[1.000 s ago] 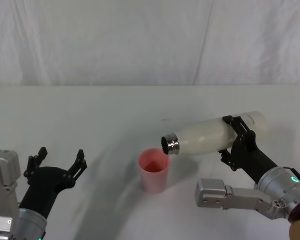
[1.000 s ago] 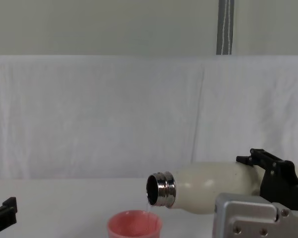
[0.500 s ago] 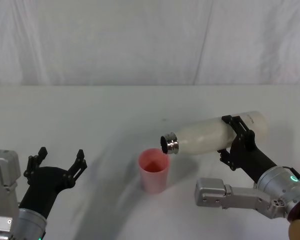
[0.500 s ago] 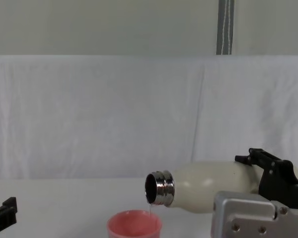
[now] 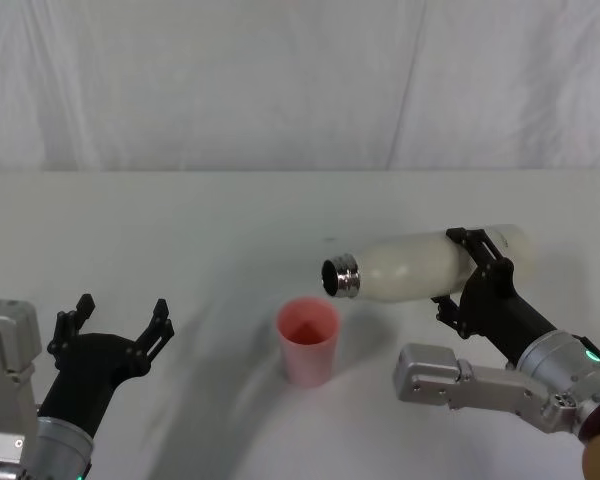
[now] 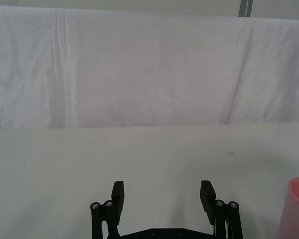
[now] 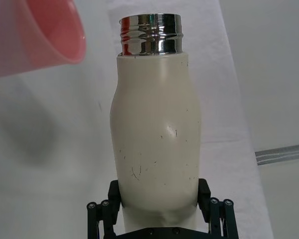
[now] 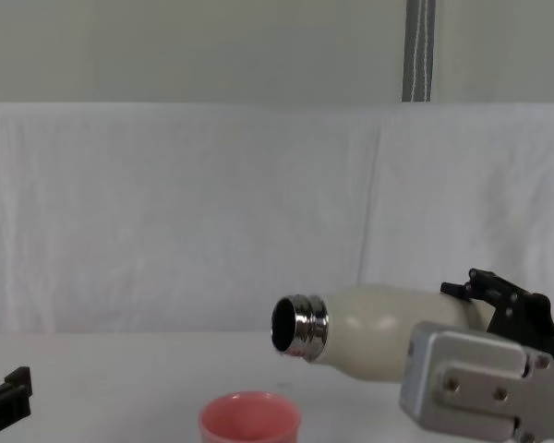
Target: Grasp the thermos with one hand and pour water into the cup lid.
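Cream-white and matte, the tall cylindrical thermos point(image 5: 420, 268) lies nearly level in my right end effector point(image 5: 477, 280), whose black fingers clench its lower body; a second ago its shiny threaded steel neck point(image 5: 341, 277) dipped lower, right over the cup, and a thin stream fell from it, while now the mouth has risen and hangs above and just beside the rim with no stream showing. In the right wrist view faint scuffs and a small dent mark its smooth shell. Below, the small round salmon-pink cup lid point(image 5: 307, 340) stands upright on the white bench point(image 5: 180, 230), where it was. My left end effector point(image 5: 120, 325) hovers spread and empty, well apart at the bench's left, unmoved.
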